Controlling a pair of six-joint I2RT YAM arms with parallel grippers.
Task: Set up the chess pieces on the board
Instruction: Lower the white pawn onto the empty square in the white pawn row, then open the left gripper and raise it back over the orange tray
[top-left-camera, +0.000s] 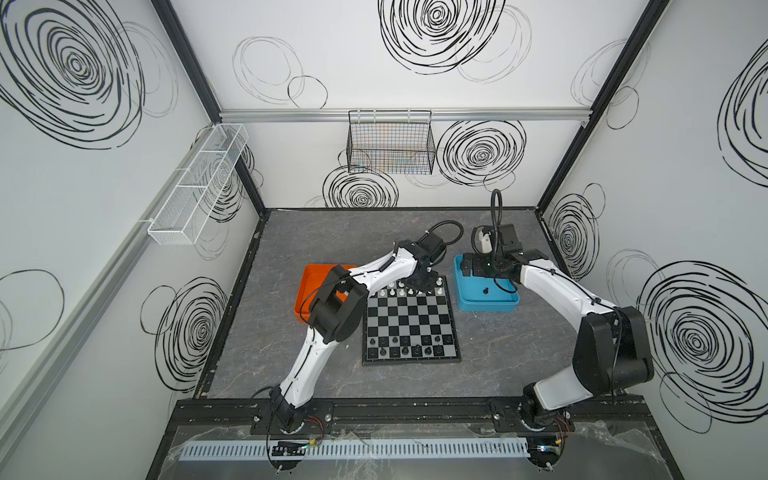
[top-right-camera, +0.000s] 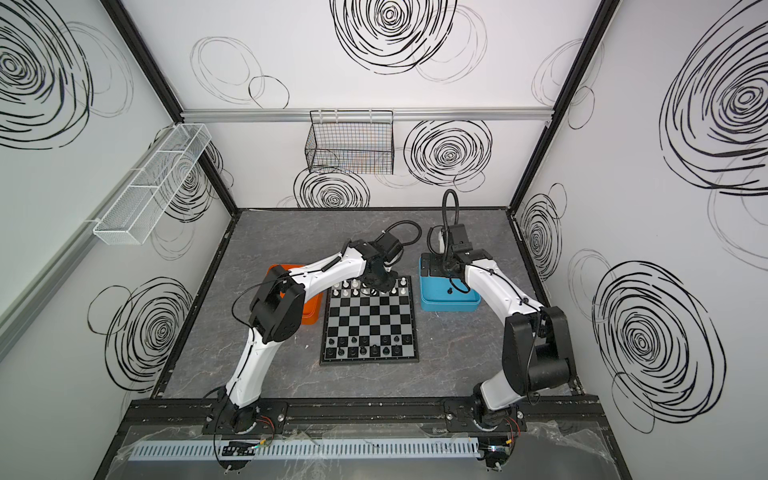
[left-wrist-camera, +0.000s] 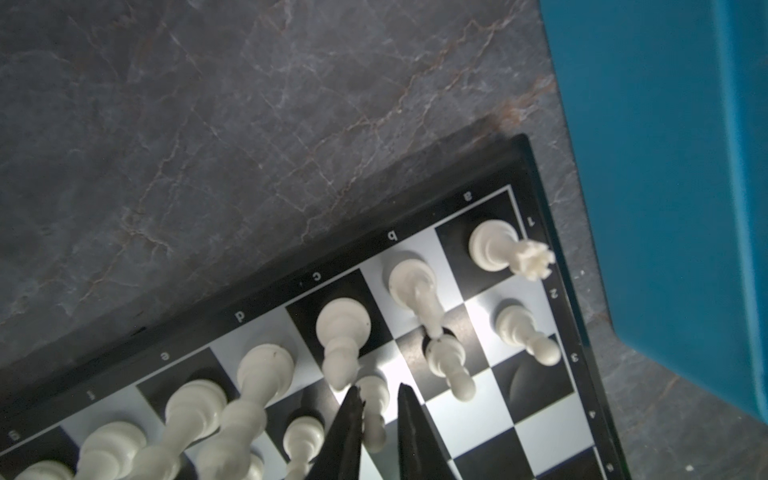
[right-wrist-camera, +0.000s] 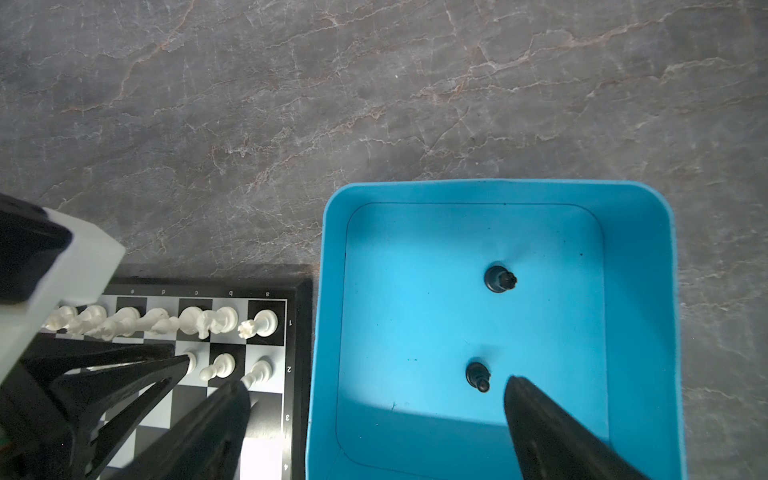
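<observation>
The left arm (top-left-camera: 307, 357) rises from its base at the near edge and bends at a raised elbow. Its forearm runs forward and toward the middle, where the wrist tips over so that the left gripper (left-wrist-camera: 381, 392) points steeply downward, its jaws drawn narrow on either side of a white pawn (left-wrist-camera: 376, 436). The right arm (top-left-camera: 552, 286) climbs to a high elbow on the far right and stretches its forearm forward and inward, wrist bent down, and the right gripper (right-wrist-camera: 376, 384) hangs there with its jaws spread wide.
</observation>
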